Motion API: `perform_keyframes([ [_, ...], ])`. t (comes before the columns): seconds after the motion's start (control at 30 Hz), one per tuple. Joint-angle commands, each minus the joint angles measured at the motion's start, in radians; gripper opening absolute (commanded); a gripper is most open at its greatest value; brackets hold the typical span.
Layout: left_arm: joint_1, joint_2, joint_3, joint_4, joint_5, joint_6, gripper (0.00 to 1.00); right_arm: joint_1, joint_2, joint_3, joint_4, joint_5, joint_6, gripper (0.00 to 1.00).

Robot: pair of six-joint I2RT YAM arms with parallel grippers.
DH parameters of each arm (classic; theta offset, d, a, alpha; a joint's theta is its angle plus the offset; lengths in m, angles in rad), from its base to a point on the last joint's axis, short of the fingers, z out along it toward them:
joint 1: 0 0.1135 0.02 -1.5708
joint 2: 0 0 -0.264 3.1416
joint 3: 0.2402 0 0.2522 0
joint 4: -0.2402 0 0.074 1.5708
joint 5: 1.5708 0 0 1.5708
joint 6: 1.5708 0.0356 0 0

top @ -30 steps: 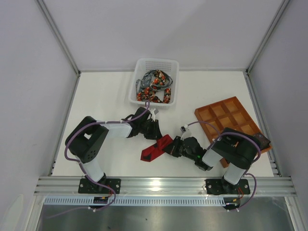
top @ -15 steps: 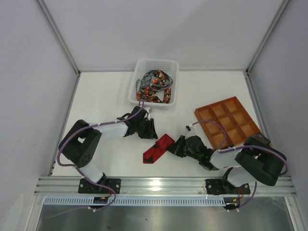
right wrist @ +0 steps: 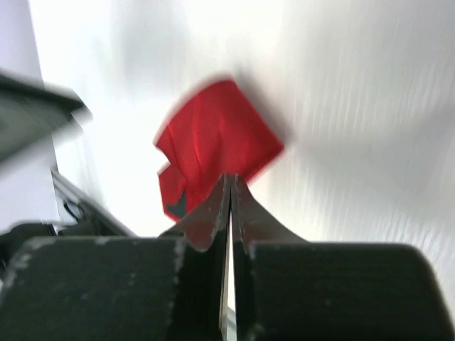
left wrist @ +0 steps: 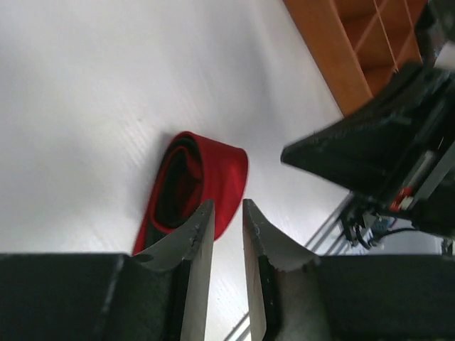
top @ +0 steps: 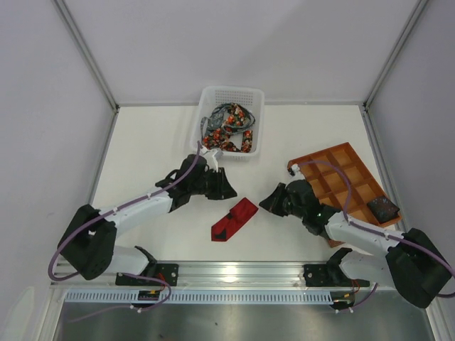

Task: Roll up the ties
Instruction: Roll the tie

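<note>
The red tie [top: 233, 219] lies diagonally between your arms, long axis near-left to far-right, its far end flanked by your left gripper [left wrist: 227, 206], narrowly parted and empty, and your right gripper [right wrist: 229, 179], closed on nothing.

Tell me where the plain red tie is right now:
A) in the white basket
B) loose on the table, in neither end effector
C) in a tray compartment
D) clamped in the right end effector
B: the red tie lies on the table, with the left end effector and the right end effector both clear of it.
</note>
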Motion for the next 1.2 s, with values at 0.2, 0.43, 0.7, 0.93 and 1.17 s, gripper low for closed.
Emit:
perform_keyframes([
  [0.2, -0.106, 0.096, -0.092, 0.211, 0.107, -0.075, 0.28, -0.232, 0.131, 0.275, -0.275, -0.444, -0.389, 0.52],
  [0.43, -0.11, 0.096, -0.116, 0.213, 0.074, -0.069, 0.28, -0.262, 0.385, 0.402, -0.261, -0.674, -0.567, 0.77],
  [0.7, -0.112, 0.111, -0.15, 0.245, 0.08, -0.07, 0.28, -0.294, 0.541, 0.451, -0.227, -0.822, -0.687, 0.81],
  [0.93, -0.115, 0.14, -0.181, 0.284, 0.077, -0.082, 0.27, -0.295, 0.633, 0.522, -0.295, -0.874, -0.757, 0.82],
  [1.17, -0.117, 0.15, -0.211, 0.308, 0.075, -0.087, 0.28, -0.269, 0.654, 0.522, -0.292, -0.92, -0.774, 0.79],
])
